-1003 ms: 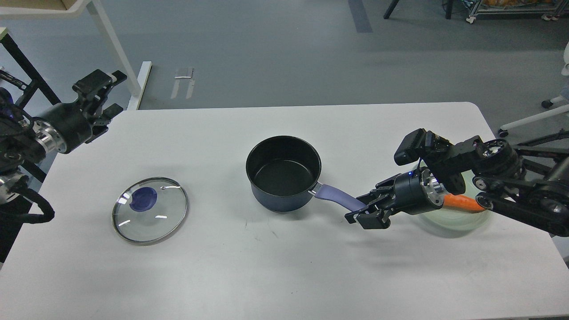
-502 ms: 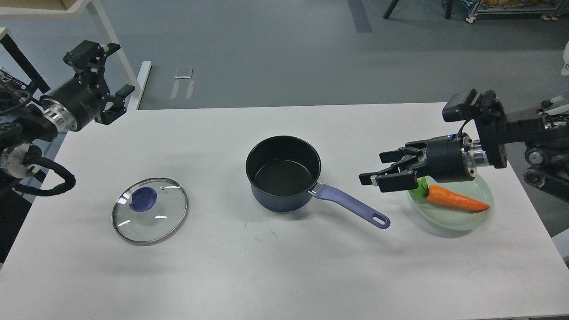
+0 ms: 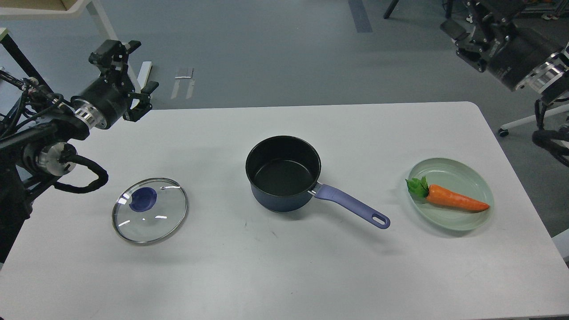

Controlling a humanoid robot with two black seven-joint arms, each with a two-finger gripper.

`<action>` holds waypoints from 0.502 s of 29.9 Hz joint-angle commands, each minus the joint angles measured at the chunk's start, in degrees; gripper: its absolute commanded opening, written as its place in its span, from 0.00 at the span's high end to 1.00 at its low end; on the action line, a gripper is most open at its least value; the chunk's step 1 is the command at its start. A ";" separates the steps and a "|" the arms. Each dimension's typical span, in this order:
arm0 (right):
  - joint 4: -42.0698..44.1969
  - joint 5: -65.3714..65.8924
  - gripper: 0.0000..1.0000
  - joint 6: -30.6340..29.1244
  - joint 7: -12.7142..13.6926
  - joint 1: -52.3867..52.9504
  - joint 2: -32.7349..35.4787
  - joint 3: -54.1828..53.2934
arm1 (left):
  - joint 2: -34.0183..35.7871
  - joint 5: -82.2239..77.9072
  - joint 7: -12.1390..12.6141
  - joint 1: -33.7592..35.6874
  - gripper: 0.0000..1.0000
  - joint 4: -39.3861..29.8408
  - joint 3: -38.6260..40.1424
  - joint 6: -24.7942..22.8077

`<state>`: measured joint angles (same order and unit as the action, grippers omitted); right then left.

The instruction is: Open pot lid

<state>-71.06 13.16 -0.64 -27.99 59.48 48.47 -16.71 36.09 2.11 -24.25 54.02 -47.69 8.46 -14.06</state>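
The dark blue pot (image 3: 282, 173) stands uncovered at the middle of the white table (image 3: 284, 266), its purple handle (image 3: 351, 206) pointing right and toward me. The glass lid (image 3: 150, 210) with a blue knob lies flat on the table to the pot's left, apart from it. My left gripper (image 3: 130, 76) is open and empty, raised over the table's far left corner. My right gripper (image 3: 469, 31) is raised high at the top right, beyond the table, holding nothing; it is dark and its fingers cannot be told apart.
A pale green plate (image 3: 480, 178) with an orange carrot (image 3: 453, 201) sits at the table's right side. A white table leg (image 3: 111, 40) stands behind the left gripper. A chair base (image 3: 524, 122) is on the floor at right.
My right gripper has let go of the pot handle and pulled up and away to the top right. My left gripper has risen and shifted slightly right. Pot and lid have not moved.
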 commanded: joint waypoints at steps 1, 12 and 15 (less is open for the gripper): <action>3.47 -8.67 0.02 0.03 -0.01 -2.17 -3.73 -1.38 | -3.13 0.00 0.51 -1.72 0.01 2.95 2.51 -0.70; 14.45 -10.88 0.01 -19.29 -0.01 -18.08 -14.72 -17.04 | -7.79 0.00 7.45 -7.61 0.01 5.94 12.89 -7.29; 15.34 -10.88 0.01 -22.73 -0.01 -19.57 -15.16 -17.04 | -7.88 0.00 7.63 -8.32 0.01 6.03 13.07 -9.92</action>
<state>-56.92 2.27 -19.73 -27.99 41.48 33.94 -33.57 28.36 2.12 -17.02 46.35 -41.78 21.25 -21.65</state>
